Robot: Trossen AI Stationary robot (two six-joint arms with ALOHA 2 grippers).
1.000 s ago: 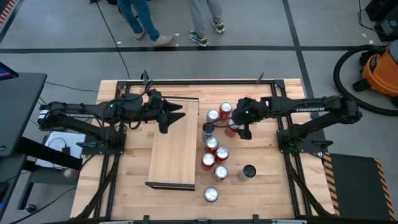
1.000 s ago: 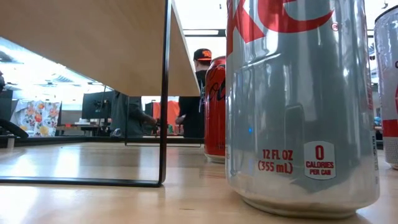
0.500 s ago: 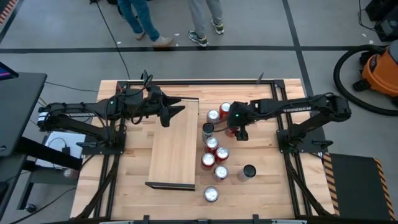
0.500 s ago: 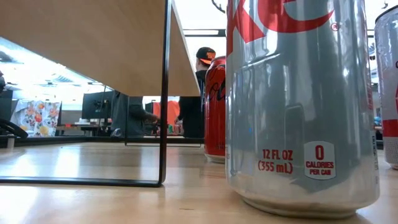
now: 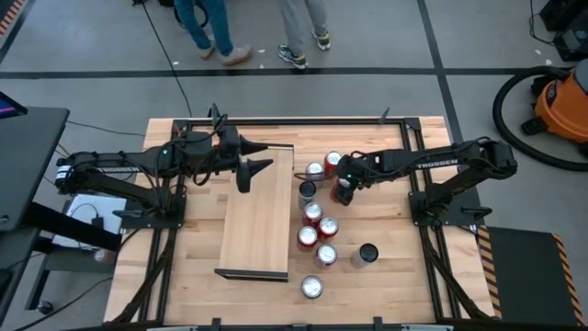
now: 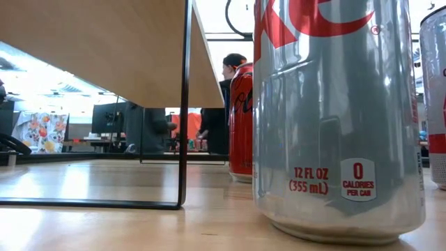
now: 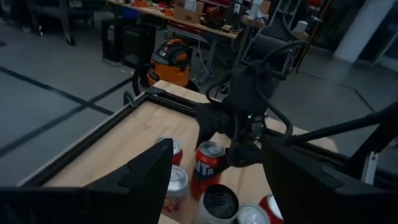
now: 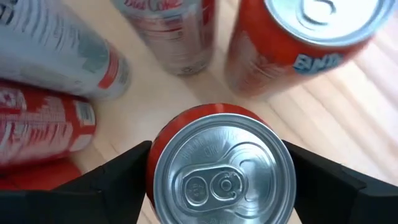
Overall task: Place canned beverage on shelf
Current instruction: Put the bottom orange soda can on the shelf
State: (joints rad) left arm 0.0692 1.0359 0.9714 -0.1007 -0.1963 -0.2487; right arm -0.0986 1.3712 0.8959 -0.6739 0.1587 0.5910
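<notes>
From above, I am seeing my right gripper [image 5: 344, 188] lowering from a second ago onto the red aluminium can [image 5: 344, 194] beside the long pale wooden shelf [image 5: 260, 211]; grasp is nearing. At the right wrist, its open fingers [image 8: 112, 180] are flanking that can

orange shop vacuum [image 5: 559, 99], two people's legs [image 5: 254, 32], planked tabletop [image 5: 395, 280], grey floor [image 5: 83, 55]

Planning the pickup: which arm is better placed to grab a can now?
The right. Its pincer already straddles a red can, fingers open on either side. The left pincer hovers open over the shelf, away from the cans.
</notes>
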